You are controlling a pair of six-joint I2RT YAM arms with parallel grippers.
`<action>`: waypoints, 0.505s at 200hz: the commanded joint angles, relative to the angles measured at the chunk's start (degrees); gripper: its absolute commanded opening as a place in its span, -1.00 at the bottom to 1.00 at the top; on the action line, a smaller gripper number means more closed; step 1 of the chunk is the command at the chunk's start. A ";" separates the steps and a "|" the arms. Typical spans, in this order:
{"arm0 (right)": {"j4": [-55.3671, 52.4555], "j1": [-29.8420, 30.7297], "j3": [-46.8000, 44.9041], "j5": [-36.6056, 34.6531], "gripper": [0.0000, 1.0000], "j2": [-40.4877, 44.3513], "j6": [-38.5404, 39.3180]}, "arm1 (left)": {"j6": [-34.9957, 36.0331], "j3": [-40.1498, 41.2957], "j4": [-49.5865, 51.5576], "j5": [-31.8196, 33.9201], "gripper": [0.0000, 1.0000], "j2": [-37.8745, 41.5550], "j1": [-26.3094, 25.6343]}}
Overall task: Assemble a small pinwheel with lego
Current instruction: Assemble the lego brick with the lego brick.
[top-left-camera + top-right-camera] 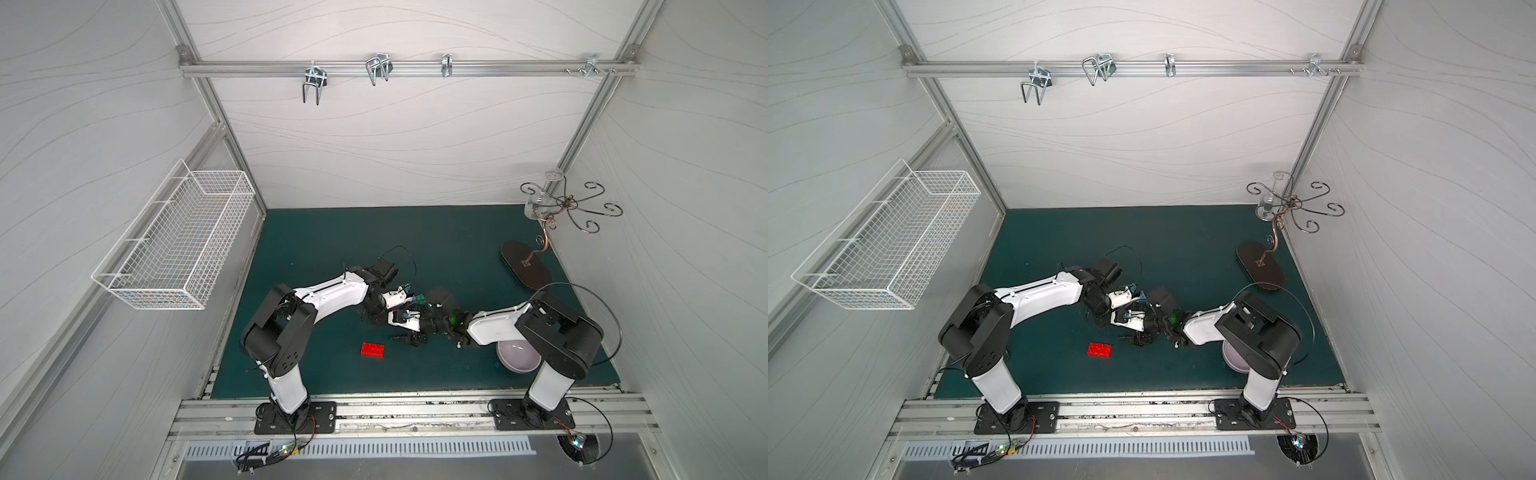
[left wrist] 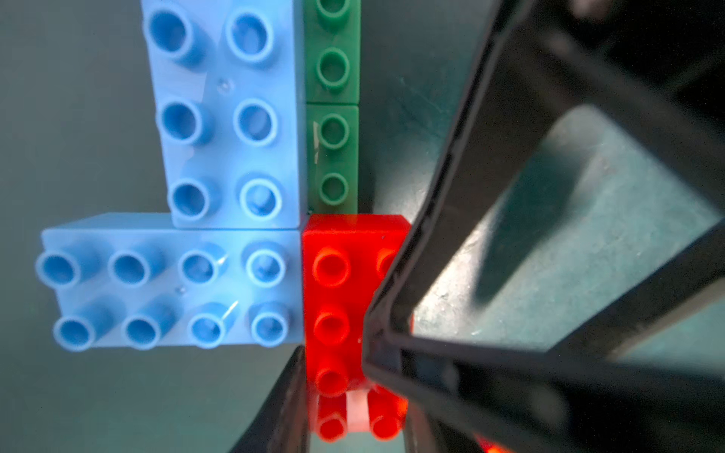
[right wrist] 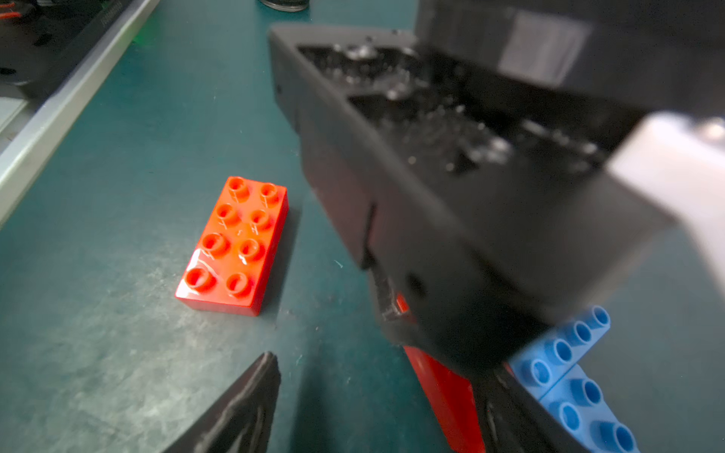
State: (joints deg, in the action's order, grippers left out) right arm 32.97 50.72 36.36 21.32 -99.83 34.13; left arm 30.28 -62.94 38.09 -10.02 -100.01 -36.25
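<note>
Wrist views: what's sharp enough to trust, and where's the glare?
Left wrist: blue bricks fairly sharp, held red brick glowing and oversaturated, right hand's finger blurred up close. Right wrist: loose red brick sharp, white glints on its studs; left hand and blue bricks are out of focus.

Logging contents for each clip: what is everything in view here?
pinwheel: one, part-built; two blue, two green and one red brick showing; mid-mat
loose brick: one, red; front of mat
bowl: one, lilac; mat, front right
basket: one, white wire; left wall
hook stand: one, dark metal; back right corner
rail hooks: four, silver; back rail
mat: one, dark green; floor
left tool: shut on the pinwheel's red brick
right tool: open, beside that brick
</note>
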 commanded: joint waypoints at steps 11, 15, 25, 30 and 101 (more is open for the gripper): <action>-9.02 -2.22 -1.90 -2.61 0.56 -4.37 -2.10 | 1.20 0.25 -2.08 -4.90 -0.72 -1.63 -2.25; -8.67 -2.29 -1.98 -2.35 0.56 -4.26 -2.26 | 1.25 0.26 -2.34 -4.84 -0.71 -1.18 -2.20; -8.59 -2.31 -1.81 -2.17 0.56 -3.79 -2.56 | 1.19 0.46 -2.76 -4.49 -0.63 -0.26 -2.22; -8.68 -2.36 -1.60 -1.90 0.57 -3.51 -2.58 | 1.26 0.50 -2.94 -4.49 -0.62 0.20 -2.24; -11.32 -2.37 4.27 2.84 0.61 -0.22 -4.90 | -1.90 -0.80 -3.09 -3.23 1.00 5.80 -0.35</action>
State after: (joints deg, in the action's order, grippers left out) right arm 29.39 49.65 38.96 24.40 -99.96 33.30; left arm 28.12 -62.76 35.40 -9.30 -98.80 -36.51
